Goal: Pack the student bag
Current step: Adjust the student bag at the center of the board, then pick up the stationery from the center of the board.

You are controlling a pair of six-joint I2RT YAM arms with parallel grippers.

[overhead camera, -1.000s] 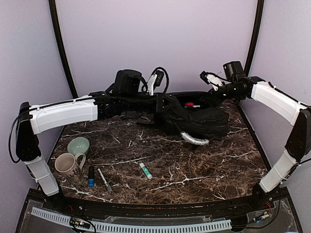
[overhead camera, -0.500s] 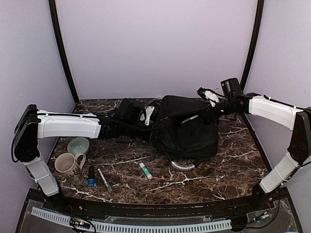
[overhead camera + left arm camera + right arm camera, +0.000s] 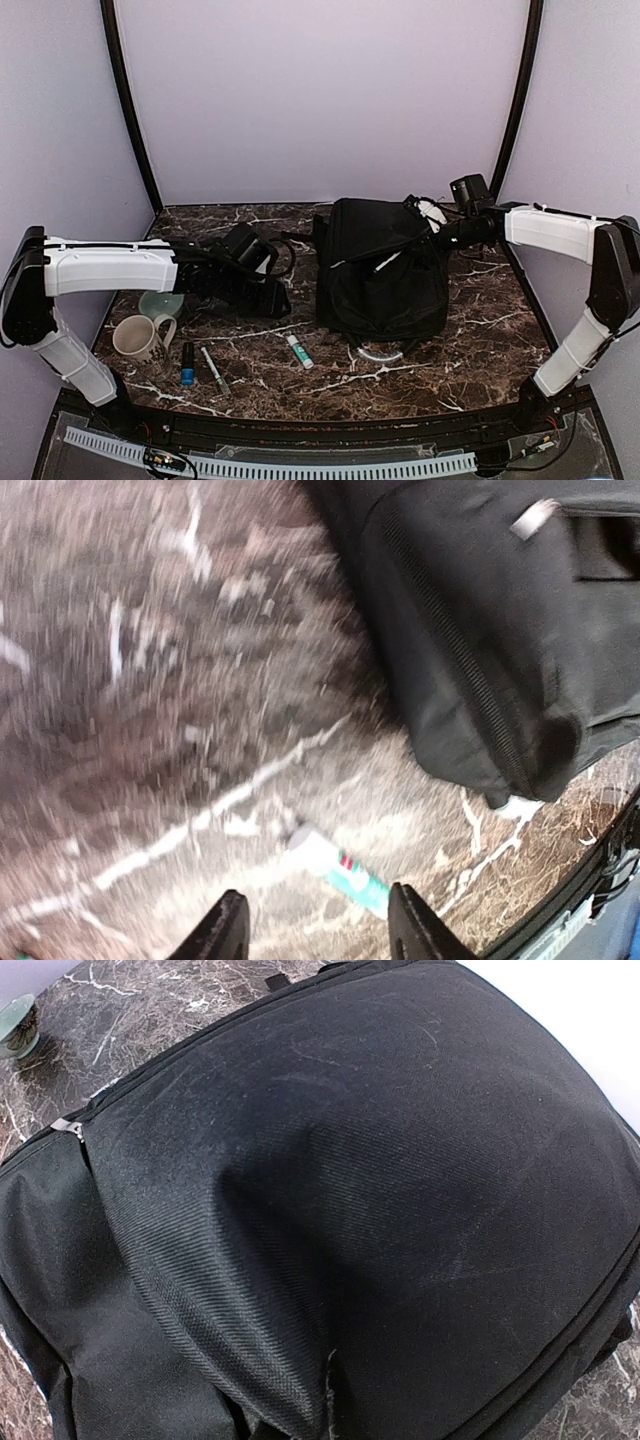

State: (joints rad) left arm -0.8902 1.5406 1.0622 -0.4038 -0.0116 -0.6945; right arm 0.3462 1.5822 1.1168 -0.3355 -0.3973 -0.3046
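The student bag (image 3: 380,265), a big black backpack, stands on the marble table right of centre, and its fabric fills the right wrist view (image 3: 330,1210). My right gripper (image 3: 432,225) is at the bag's top right corner, shut on a pinch of its fabric; its fingers are hidden in the wrist view. My left gripper (image 3: 278,298) hovers low over the table just left of the bag, apart from it. In the left wrist view this gripper (image 3: 318,935) is open with nothing between its fingers, above a white and green tube (image 3: 340,865).
The white and green tube (image 3: 299,351) lies in front of the bag. A pen (image 3: 214,369), a black and blue marker (image 3: 187,363), a beige mug (image 3: 140,338) and a green bowl (image 3: 160,300) sit at the front left. A silver strip (image 3: 380,352) pokes out under the bag.
The bag has come down from mid-air and now stands on the table. My left gripper let go of it, opened and drew back left and down. The right gripper lowered with the bag.
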